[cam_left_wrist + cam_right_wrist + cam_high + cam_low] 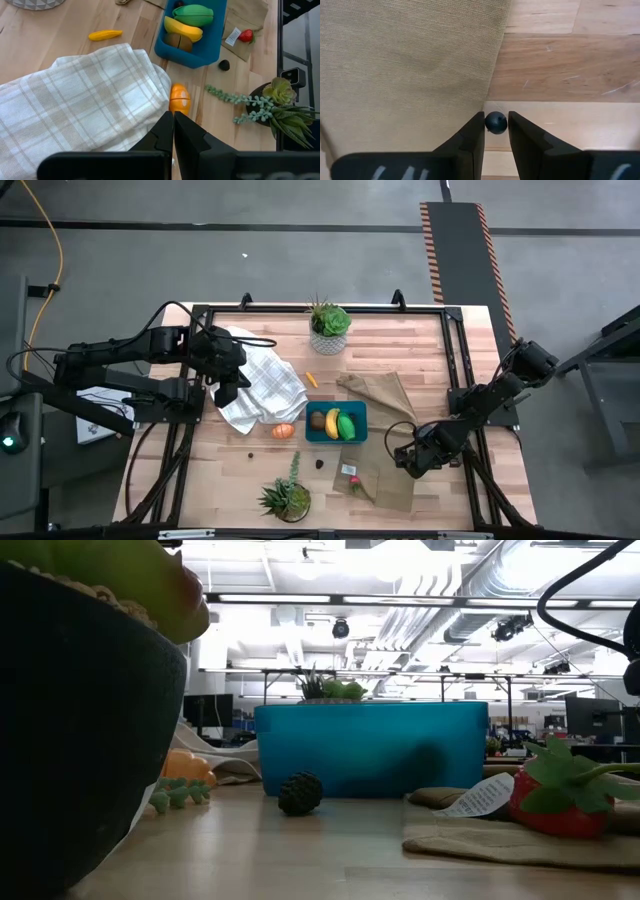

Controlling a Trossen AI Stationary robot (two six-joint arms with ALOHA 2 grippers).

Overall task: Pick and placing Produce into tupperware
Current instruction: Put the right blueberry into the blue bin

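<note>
Over the left side of the worktop, the left gripper (228, 392) hangs above the checked white dish towel (262, 388), its fingers pressed together with nothing between them; this arm appears to be waiting out of the way. Just off the towel's near corner lies an orange piece (284, 431), half tucked against the cloth, and a smaller yellow-orange piece (311, 379) lies beyond the towel toward the potted succulent (328, 326) at the far edge.

Near the middle of the worktop sits the teal tupperware (361, 415). It already holds a brown round piece (317, 421), a yellow banana (332, 423) and a bright green piece (347, 425), lying side by side along its length, so part of the produce is home. In front of it, toward the near edge, rests a small dark berry (320, 463), then a toy strawberry (353, 481) with a white tag, lying on a tan cloth (385, 485); a second potted plant (287, 499) stands at the near edge.

At the right edge of the worktop, the right gripper (496, 131) is low over the bare wood just beside the tan cloth's hem. Its fingers (470, 135) stand a narrow gap apart, and a small dark ball (495, 122) shows between the tips. Whether they have pinched it or only bracket it I cannot tell; it may be a blueberry.
</note>
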